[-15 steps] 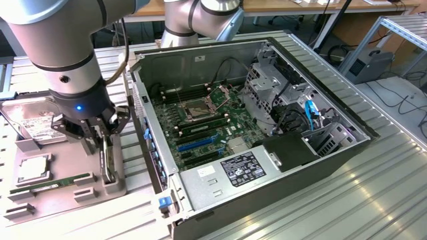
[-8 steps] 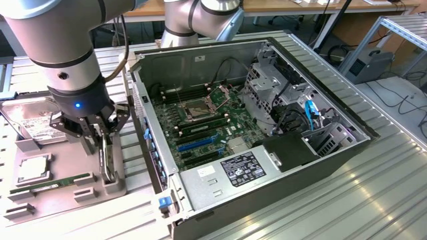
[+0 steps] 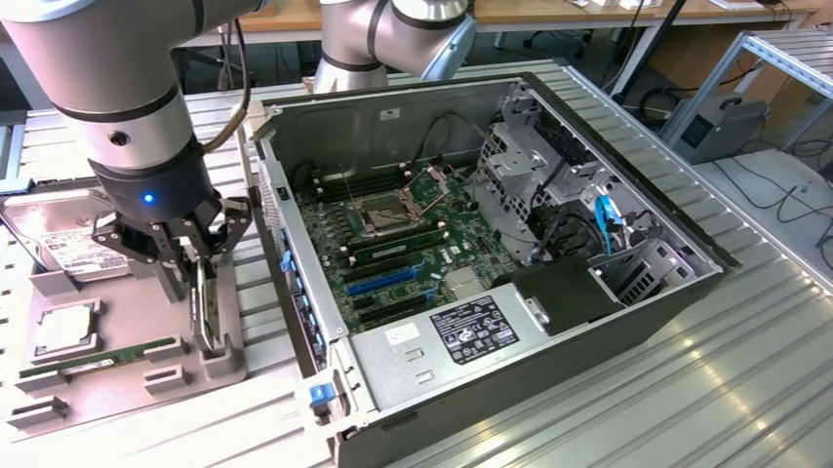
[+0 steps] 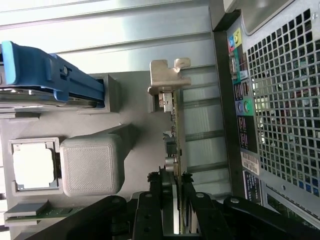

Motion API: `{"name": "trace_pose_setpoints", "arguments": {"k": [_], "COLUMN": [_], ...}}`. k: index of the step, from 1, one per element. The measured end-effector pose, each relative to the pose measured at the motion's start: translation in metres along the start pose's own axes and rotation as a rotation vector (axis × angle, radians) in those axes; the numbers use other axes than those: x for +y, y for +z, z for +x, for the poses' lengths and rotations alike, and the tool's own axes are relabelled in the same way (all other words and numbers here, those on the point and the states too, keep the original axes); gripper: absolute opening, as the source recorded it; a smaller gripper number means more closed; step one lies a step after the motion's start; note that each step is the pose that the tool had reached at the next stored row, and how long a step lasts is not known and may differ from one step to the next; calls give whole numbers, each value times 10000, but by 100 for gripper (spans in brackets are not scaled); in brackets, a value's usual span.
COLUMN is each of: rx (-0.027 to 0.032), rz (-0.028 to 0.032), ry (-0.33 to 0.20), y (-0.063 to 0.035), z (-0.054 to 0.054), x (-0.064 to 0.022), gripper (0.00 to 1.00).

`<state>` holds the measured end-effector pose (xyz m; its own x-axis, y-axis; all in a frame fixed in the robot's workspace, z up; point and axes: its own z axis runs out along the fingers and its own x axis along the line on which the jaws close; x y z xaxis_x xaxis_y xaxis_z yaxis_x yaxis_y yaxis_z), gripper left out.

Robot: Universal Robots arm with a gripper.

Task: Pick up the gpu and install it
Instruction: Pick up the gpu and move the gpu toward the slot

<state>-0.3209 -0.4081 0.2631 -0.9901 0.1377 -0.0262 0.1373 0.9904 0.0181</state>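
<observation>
The gpu (image 3: 206,310) stands on edge in a slot of the grey holder tray (image 3: 124,390), at the exterior view's left beside the open computer case (image 3: 521,244). My gripper (image 3: 195,291) has come down over it from above. In the wrist view the thin card (image 4: 175,117) runs away from me, with its silver end bracket (image 4: 167,75) at the far end. My gripper (image 4: 173,176) has one black finger on each face of the card and is shut on it. The card's lower edge still sits in the holder.
On the same tray lie a silver hard drive (image 3: 59,239) in a blue carrier (image 4: 45,75), a CPU (image 3: 65,330) and a green memory stick (image 3: 98,356). The case's rear grille (image 4: 280,100) is close beside the card. Blue expansion slots (image 3: 384,278) show on the motherboard.
</observation>
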Motion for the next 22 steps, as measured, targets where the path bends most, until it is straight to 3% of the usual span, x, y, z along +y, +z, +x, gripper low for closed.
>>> {"name": "trace_pose_setpoints", "arguments": {"k": [22], "rx": [-1], "rz": [13], "ry": [-1], "y": [-428], "z": [5], "x": [127], "gripper": [27]}}
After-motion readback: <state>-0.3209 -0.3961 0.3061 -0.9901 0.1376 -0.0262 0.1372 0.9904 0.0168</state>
